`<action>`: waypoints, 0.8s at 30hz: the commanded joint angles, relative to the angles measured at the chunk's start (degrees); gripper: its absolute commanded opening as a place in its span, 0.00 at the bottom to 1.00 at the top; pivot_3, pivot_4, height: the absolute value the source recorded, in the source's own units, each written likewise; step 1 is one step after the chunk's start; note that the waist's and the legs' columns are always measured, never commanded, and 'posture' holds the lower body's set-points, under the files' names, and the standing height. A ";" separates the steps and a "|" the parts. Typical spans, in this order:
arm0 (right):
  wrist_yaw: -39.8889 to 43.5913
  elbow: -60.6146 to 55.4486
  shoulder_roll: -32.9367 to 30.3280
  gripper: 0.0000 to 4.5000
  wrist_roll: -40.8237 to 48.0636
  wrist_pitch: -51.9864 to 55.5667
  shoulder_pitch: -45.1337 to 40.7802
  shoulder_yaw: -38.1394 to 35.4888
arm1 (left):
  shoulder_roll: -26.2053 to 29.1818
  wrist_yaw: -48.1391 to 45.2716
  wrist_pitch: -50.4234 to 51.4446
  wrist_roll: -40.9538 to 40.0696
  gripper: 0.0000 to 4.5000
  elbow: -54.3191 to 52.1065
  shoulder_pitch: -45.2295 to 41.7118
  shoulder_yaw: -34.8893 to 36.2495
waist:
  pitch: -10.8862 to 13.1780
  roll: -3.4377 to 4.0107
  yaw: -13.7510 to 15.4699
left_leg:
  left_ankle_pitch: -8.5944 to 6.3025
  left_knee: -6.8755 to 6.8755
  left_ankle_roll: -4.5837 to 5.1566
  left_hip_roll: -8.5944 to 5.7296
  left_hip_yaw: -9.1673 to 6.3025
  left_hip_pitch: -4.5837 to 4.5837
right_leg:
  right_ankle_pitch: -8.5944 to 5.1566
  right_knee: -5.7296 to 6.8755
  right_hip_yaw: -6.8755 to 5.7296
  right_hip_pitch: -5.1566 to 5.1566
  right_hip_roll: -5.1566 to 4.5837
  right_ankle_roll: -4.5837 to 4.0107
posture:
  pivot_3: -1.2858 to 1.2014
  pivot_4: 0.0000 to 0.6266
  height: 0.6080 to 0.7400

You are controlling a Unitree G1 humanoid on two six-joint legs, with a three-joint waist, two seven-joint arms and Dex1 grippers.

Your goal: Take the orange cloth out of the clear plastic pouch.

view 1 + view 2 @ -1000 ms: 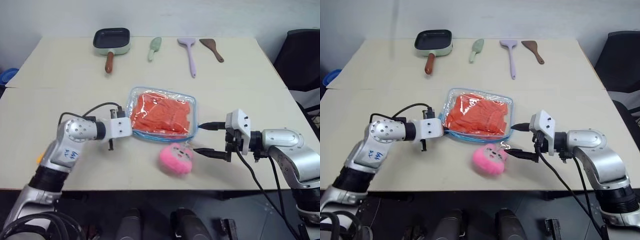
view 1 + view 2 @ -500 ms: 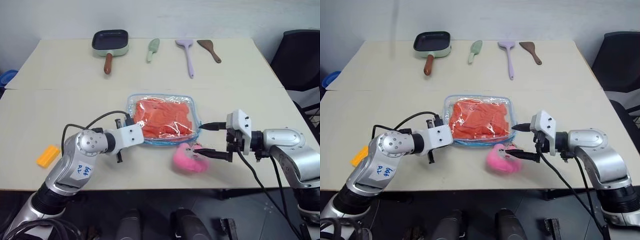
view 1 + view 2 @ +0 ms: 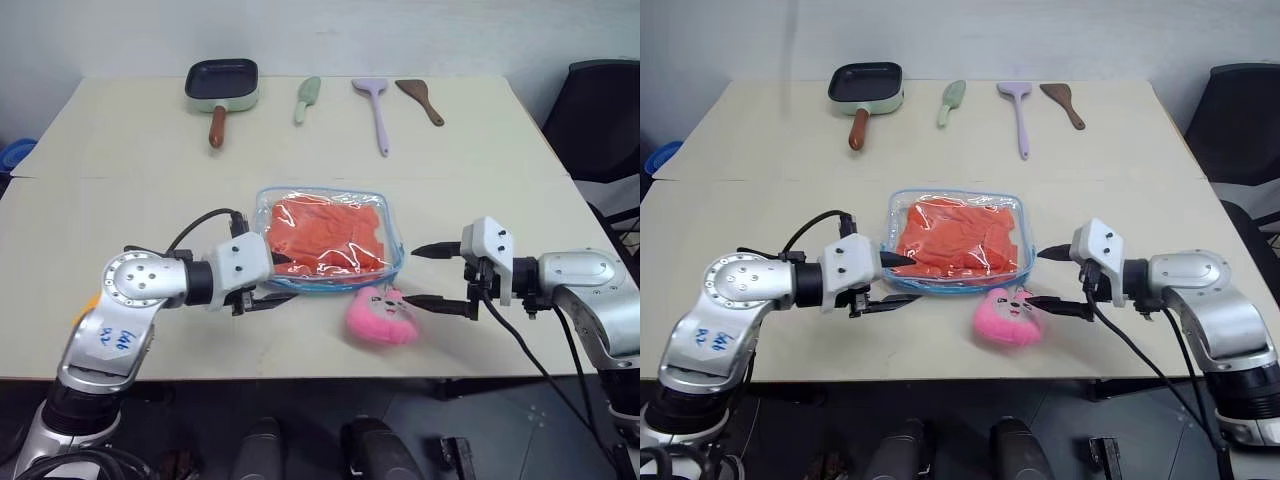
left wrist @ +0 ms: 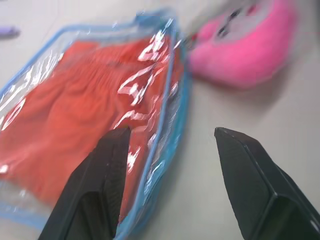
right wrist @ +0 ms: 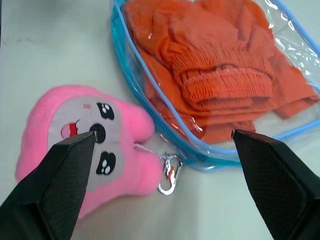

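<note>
orange cloth (image 3: 328,236) inside clear plastic pouch (image 3: 392,262), both pincers open

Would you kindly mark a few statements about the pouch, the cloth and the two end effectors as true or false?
1. The orange cloth lies inside the clear plastic pouch. True.
2. The right end effector is shut on the pink plush charm. False: it is open, holding nothing.
3. The left end effector is open at the pouch's edge. True.
4. The pan sits on the pouch. False: it is at the table's far edge.
</note>
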 commanded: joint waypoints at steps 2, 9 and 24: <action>2.81 1.67 -2.35 1.00 -1.27 -3.04 -1.14 -0.23 | -1.19 -6.57 -7.48 -1.40 0.63 8.03 -7.46 -8.01 | 0.00 0.00 0.19 | 0.01 0.03 0.00 -0.03 0.01 0.06 | 0.01 0.00 0.01 0.08 0.00 0.01 | 0.52 0.24 1.00; 3.07 3.33 -3.04 1.00 -3.28 -5.39 -2.22 -0.35 | -10.54 -4.38 -20.48 7.86 0.63 23.21 -16.10 -21.07 | 0.00 0.00 0.02 | 0.04 0.04 0.13 -0.18 0.02 0.01 | 0.14 -0.25 0.08 0.17 -0.07 0.17 | 0.52 0.24 1.00; 1.89 7.21 -1.19 1.00 -6.33 -7.75 -5.67 1.49 | -15.39 -8.44 -22.25 6.47 0.63 27.92 -16.47 -24.44 | 0.00 0.01 0.01 | 0.16 0.16 0.03 -0.09 0.06 -0.13 | 0.17 -0.08 0.08 -0.03 -0.04 0.16 | 0.52 0.24 1.00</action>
